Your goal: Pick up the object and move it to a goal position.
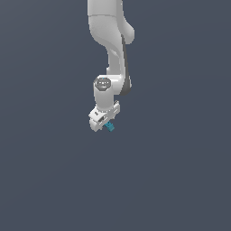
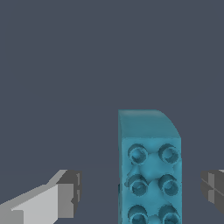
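No readable text, label, brand, number or sign is showing anywhere in either view, whether on the arm or on the studded teal block [image 2: 149, 175].

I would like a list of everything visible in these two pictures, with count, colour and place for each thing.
brick: one, teal-blue, with round studs on its face; between the two pincer fingers in the wrist view, a gap on each side; in the exterior view just below the pincer tip.
background: plain dark grey-blue in both views.
arm: one, white, coming down from the top of the exterior view.
pincer: one, white with grey pads, open around the brick, not touching it.
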`<state>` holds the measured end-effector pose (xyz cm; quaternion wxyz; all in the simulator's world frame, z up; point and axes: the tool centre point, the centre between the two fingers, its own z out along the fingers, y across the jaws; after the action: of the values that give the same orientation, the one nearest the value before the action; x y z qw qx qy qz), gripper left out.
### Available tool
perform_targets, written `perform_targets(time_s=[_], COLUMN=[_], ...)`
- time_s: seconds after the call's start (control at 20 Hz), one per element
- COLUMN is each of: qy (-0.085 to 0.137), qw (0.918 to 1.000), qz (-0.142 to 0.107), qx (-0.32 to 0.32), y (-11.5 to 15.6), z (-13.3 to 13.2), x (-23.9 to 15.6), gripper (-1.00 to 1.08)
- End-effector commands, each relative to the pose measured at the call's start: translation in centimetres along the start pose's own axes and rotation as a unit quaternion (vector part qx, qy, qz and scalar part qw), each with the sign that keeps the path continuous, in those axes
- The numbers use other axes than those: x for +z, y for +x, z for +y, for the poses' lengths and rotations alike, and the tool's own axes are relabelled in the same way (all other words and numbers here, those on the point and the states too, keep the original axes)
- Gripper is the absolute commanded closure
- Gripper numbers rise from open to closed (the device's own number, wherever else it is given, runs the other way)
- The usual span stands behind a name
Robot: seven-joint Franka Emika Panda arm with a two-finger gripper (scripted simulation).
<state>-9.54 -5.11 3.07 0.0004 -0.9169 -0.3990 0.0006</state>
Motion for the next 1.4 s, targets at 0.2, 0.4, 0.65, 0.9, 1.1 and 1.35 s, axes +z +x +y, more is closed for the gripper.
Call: perform_targets(time_s=[0.2,0.4,0.65,0.9,1.1,1.35], qy=[-0.001,-0.001,-0.001,-0.001,-0.001,-0.001], qw=[1.0,1.0,1.0,1.0,1.0,1.0], qz=[0.0,0.0,0.0,0.0,0.0,0.0], qx=[0.0,0.0,0.0,0.0,0.0,0.0], y=[0.0,0.0,0.0,0.5,2.1,5.7], z=[0.0,0.0,0.0,-0.3,-1.3,-3.7], x=[0.9,0.9,0.9,0.6,-0.1,-1.8], gripper=[1.08,1.08,1.08,1.08,1.08,1.08])
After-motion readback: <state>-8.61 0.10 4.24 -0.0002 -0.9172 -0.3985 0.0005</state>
